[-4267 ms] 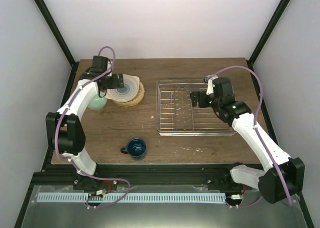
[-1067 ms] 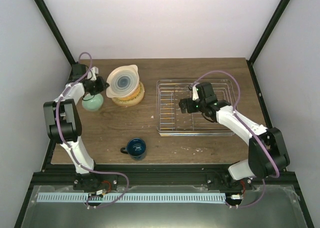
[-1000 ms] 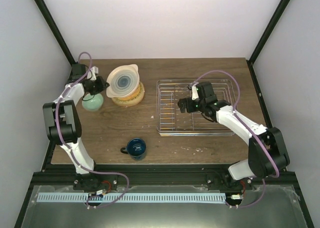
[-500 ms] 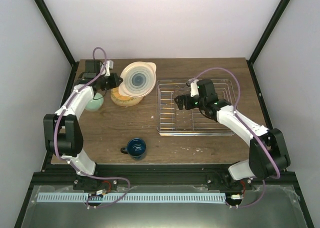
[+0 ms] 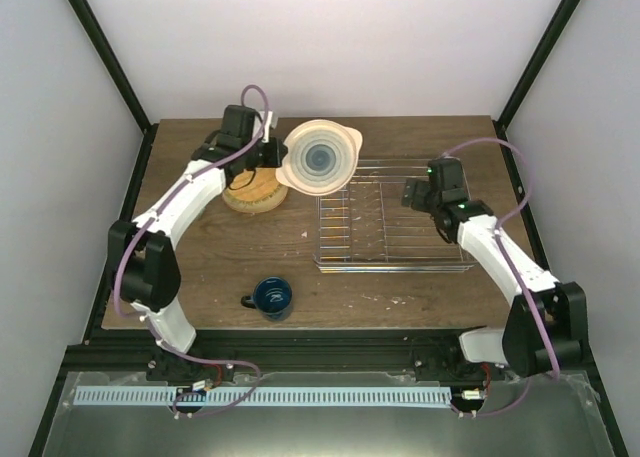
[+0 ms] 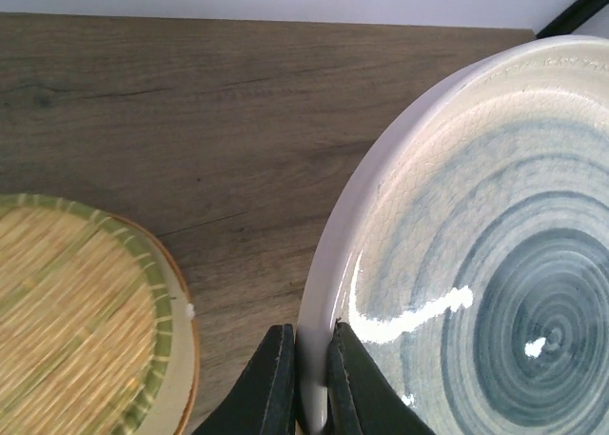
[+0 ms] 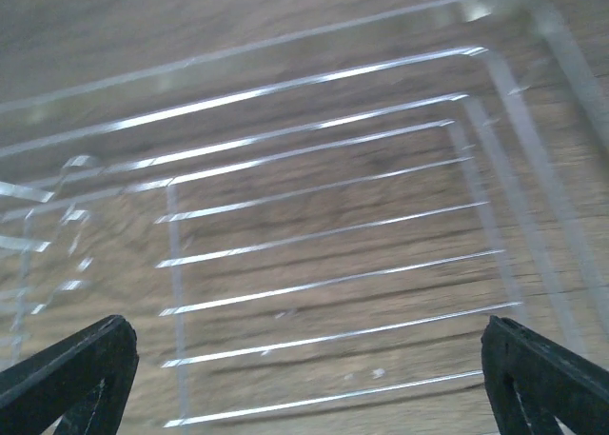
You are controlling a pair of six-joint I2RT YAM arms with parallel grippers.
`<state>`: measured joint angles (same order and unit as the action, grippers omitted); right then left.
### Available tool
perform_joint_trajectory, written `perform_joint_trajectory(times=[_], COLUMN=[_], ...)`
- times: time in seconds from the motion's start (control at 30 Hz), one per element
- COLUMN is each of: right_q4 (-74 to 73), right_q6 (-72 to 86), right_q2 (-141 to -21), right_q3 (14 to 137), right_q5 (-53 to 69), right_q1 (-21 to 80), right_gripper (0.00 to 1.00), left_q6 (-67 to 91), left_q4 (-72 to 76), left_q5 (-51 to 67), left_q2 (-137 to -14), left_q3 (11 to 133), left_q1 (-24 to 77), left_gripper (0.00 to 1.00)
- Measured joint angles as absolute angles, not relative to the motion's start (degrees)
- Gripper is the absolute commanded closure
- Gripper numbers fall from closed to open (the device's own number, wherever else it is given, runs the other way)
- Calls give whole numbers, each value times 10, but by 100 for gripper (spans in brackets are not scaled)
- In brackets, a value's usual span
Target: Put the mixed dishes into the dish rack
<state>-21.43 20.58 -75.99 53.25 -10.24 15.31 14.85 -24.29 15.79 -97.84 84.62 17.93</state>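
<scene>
My left gripper (image 5: 279, 157) is shut on the left rim of a cream plate with teal rings (image 5: 322, 159). It holds the plate in the air, tilted, over the back left corner of the silver wire dish rack (image 5: 395, 265). In the left wrist view the black fingers (image 6: 274, 383) pinch the plate's thick rim (image 6: 328, 292). My right gripper (image 5: 414, 195) hovers open over the right half of the rack; its wrist view shows only the rack's wires (image 7: 324, 221) between the wide-apart fingertips (image 7: 67, 378). A dark blue mug (image 5: 272, 295) stands near the front edge.
A stack of plates with a tan, green-rimmed one on top (image 5: 255, 193) lies at the back left, partly under my left arm, and also shows in the left wrist view (image 6: 76, 321). Black frame posts stand at the table's back corners.
The left arm has carried the cream plate up and to the right, from above the stack to the rack's back left corner. The right gripper has drawn back to the right across the rack.
</scene>
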Motion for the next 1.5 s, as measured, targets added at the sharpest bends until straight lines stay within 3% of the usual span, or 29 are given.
perform_joint_trajectory(times=[0.53,1.03,1.5], right_q4=[-216,-201,-189], right_q6=[208,189,186], right_q2=[-697,-697,-697], right_q3=[524,510,504], right_q5=[-194,-193,-194], right_q1=[53,53,53], right_gripper=[0,0,0], left_q6=[98,-27,-96], left_q4=[-232,-3,142], left_q5=[-24,-160,-209], left_q2=[-1024,-1027,-1011], left_q3=[880,775,721], left_q1=[321,389,412], left_gripper=[100,100,100])
